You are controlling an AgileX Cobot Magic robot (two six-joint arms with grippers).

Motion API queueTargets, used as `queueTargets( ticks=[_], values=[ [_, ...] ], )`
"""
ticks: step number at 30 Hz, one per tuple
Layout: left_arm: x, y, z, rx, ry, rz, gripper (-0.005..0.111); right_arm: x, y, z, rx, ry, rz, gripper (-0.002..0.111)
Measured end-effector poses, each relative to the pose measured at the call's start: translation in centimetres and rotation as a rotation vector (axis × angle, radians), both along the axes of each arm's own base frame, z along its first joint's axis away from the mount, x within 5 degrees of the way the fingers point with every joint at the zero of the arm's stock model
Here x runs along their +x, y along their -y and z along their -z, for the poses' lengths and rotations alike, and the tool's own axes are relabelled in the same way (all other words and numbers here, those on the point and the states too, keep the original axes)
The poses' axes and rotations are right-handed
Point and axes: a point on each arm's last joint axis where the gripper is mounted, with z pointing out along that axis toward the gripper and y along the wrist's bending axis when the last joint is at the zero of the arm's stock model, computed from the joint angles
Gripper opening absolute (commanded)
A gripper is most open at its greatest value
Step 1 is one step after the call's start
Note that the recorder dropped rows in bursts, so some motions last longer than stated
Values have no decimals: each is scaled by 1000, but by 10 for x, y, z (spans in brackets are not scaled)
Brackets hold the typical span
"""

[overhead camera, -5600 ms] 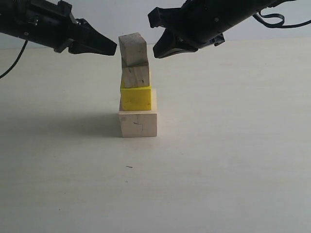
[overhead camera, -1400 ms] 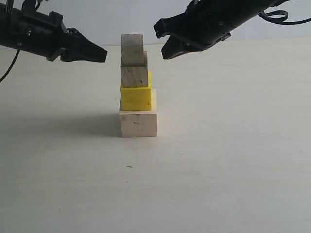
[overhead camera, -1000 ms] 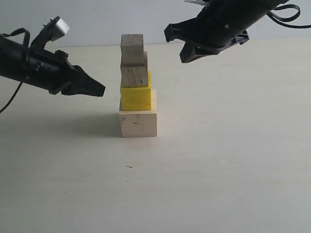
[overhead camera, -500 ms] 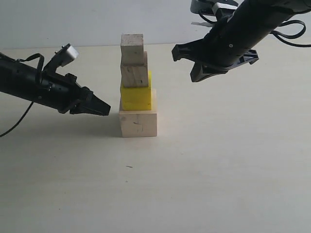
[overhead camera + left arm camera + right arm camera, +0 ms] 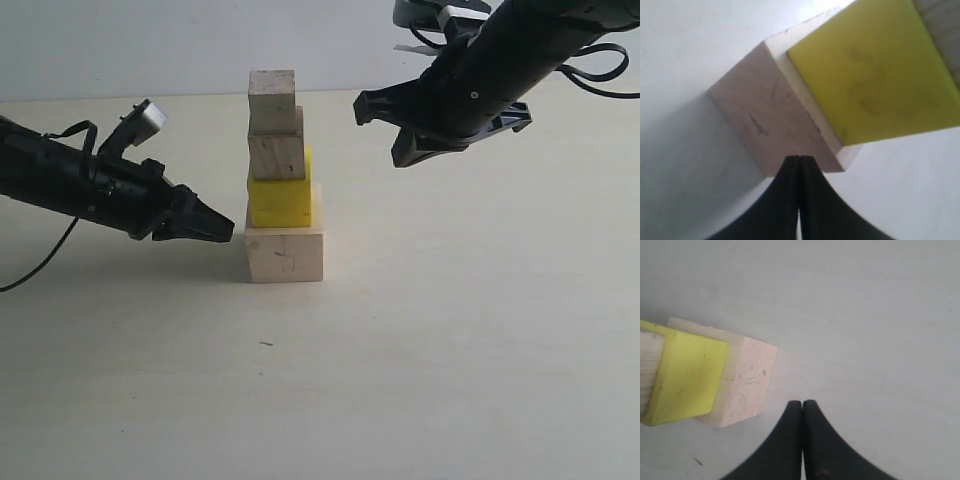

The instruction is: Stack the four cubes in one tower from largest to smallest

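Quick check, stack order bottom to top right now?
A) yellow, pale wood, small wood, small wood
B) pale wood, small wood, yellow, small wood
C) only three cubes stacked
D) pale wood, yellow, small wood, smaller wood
D: the large pale cube is at the base, the yellow cube sits on it, then a wooden cube, with the smallest cube on top.

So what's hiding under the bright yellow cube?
The large pale wooden cube sits right under the bright yellow cube, carrying it. Most of its top face is covered, so that part cannot be seen.
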Motion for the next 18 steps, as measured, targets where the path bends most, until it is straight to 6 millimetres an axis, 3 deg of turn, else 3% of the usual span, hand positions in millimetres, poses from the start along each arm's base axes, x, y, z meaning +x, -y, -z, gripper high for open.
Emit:
queueTargets(
  ticks=[18],
  values=[
    [-2, 11, 2, 5, 20, 18, 0, 0, 0, -1, 1, 5, 1, 0]
  ],
)
